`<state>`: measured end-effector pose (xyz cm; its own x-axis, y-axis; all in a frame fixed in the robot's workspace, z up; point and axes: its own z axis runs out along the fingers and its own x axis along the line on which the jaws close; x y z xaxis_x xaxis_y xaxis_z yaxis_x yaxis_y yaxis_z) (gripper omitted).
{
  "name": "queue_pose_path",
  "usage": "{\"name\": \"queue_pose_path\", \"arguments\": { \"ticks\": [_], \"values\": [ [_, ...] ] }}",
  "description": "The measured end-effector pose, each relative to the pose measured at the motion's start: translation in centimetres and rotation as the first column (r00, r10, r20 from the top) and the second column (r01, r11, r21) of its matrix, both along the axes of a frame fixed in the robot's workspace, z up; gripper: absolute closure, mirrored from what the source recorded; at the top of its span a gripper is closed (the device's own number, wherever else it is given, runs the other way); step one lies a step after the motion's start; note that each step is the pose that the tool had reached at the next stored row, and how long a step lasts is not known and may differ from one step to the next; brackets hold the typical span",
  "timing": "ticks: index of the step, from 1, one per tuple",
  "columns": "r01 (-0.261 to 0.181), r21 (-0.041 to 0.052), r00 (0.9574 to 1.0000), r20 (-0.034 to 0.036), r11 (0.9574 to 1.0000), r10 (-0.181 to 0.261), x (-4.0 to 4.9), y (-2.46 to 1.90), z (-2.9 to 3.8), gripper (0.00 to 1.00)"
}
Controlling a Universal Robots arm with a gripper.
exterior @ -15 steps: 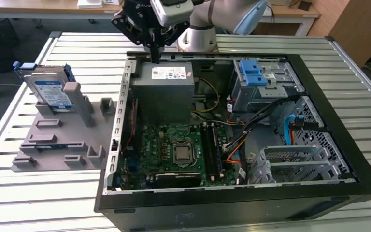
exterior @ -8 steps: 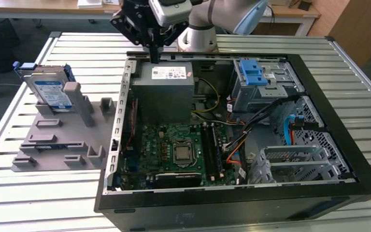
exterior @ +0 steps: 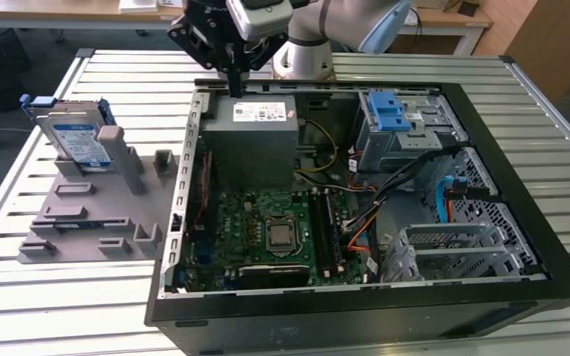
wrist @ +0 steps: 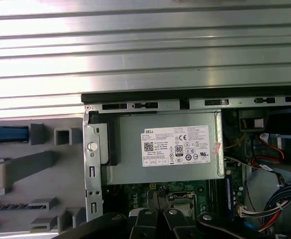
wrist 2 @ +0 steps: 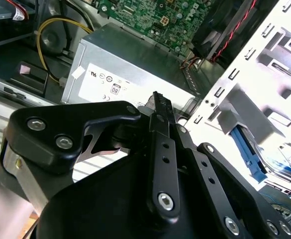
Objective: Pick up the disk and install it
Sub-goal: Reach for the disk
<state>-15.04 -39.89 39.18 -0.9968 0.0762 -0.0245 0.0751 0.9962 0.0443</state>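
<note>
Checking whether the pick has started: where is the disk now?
In the exterior view the disk stands on edge in the grey holder at the exterior view's left, outside the computer case; the gripper hangs over the power supply.

Exterior view high above open case [exterior: 364, 320], first wrist view straight down, second wrist view close behind pincer [wrist 2: 157, 98], seemingly oblique, all sharing power supply [wrist: 165, 147].

The disk [exterior: 75, 142] stands on the fixture [exterior: 79, 222] (exterior view's left) beside the case [exterior: 364, 317].

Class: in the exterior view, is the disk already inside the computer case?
No, the disk stands upright in the grey holder beside the case.
</note>
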Motion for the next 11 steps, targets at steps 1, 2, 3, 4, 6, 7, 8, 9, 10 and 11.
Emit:
{"name": "queue_pose_path", "arguments": {
  "ticks": [1, 2, 3, 4, 6, 7, 8, 9, 10, 11],
  "values": [
    [0.0, 0.0, 1.0, 0.0, 1.0, 0.0, -0.03, 0.0, 0.0, 0.89],
    [0.0, 0.0, 1.0, 0.0, 1.0, 0.0, -0.05, 0.0, -0.01, 0.89],
    [0.0, 0.0001, 1.0, 0.0, 1.0, 0.0, -0.07, 0.0, -0.01, 0.89],
    [0.0, 0.0, 1.0, 0.0, 1.0, 0.0, -0.1, 0.0, -0.01, 0.89],
    [0.0, 0.0, 1.0, 0.0, 1.0, 0.0, -0.15, 0.0, -0.02, 0.89],
    [0.0, 0.0001, 1.0, 0.0, 1.0, 0.0, -0.17, 0.0, -0.02, 0.89],
    [0.0, 0.0001, 1.0, 0.0, 1.0, 0.0, -0.2, 0.0, -0.02, 0.89],
    [0.0, 0.0, 1.0, 0.0, 1.0, 0.0, -0.23, 0.0, -0.02, 0.89],
    [0.0, 0.0, 1.0, 0.0, 1.0, 0.0, -0.26, 0.0, -0.03, 0.89],
    [0.0, 0.0001, 1.0, 0.0, 1.0, 0.0, -0.29, 0.0, -0.03, 0.89]
  ]
}}
